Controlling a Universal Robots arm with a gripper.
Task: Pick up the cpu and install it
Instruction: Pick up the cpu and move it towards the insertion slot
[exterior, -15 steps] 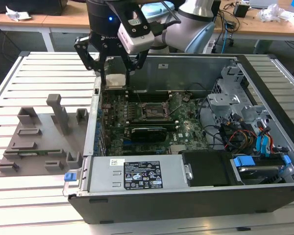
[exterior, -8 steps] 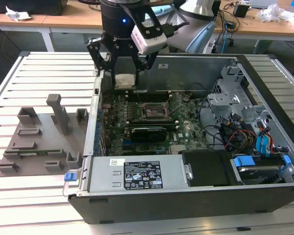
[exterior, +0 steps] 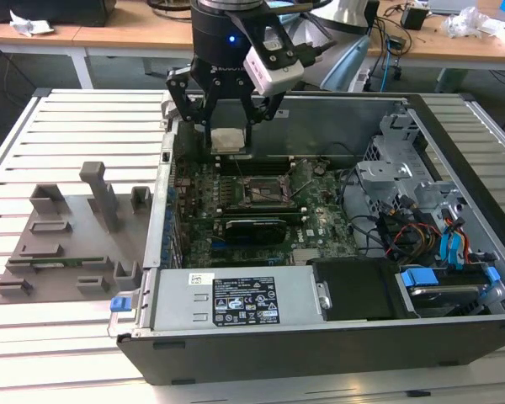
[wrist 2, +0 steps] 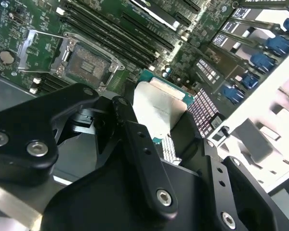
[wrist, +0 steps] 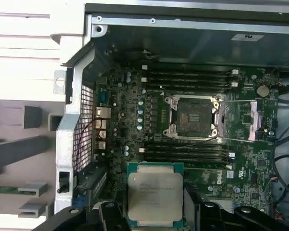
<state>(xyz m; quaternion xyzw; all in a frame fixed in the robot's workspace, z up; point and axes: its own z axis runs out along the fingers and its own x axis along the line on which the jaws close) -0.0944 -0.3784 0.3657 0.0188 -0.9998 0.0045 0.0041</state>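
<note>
Gripper point(exterior: 229, 133) has the cpu point(exterior: 227, 140) pinched between its fingers, clamped on opposite edges, silvery top up. It hangs above the motherboard point(exterior: 320, 220) inside the case point(exterior: 454, 126) — the socket point(exterior: 265, 192) lies below the gripper, off to one side, frame swung open.

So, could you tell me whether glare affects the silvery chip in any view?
Second wrist view: glare washes the small silvery square cpu near white; first wrist view: evenly lit, matte grey; exterior view: pale in the black pincer, no hotspot.
</note>
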